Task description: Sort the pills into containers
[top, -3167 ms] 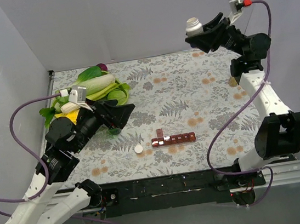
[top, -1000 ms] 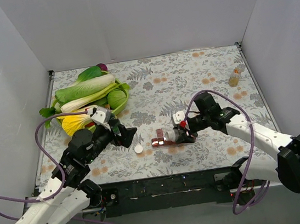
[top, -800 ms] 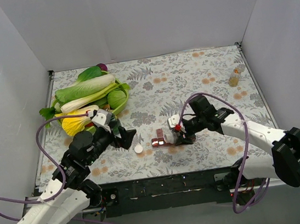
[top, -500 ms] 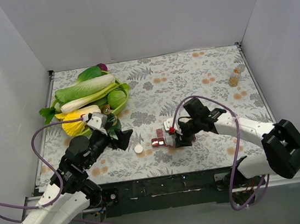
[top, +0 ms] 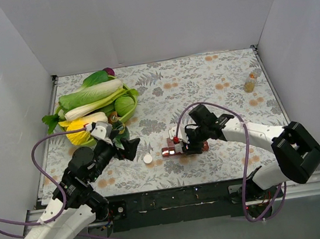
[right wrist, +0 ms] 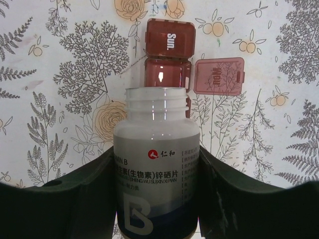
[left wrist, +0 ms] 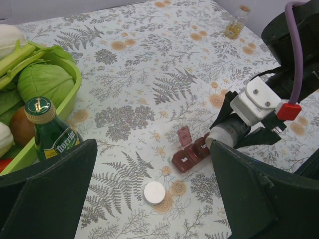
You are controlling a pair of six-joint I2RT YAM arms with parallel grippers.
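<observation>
Right gripper (top: 185,146): partly closed, jaws clamped on either side of a grey-white pill bottle (right wrist: 155,149). The bottle has no cap. It is tipped over, with its open mouth directly above the containers (right wrist: 168,45), a dark red-brown strip of lidded compartments lying on the counter (top: 202,84) near its front centre. The end compartment, marked "Sun.", is closed. The next one stands open, its lid (right wrist: 218,75) flipped out to the side.

Left gripper (top: 129,148): jaws spread fully, holding nothing and touching nothing. It hangs above the counter to the left of the strip. A white cap (left wrist: 154,191) lies flat between its fingers in the wrist view, and a green bottle (left wrist: 52,137) stands upright beside a green bowl (left wrist: 70,107) of vegetables.

Obscured: the bottle and right gripper cover most of the strip, so the remaining compartments cannot be checked. The bottle's contents, and whether any pill lies in the open compartment, cannot be made out.
</observation>
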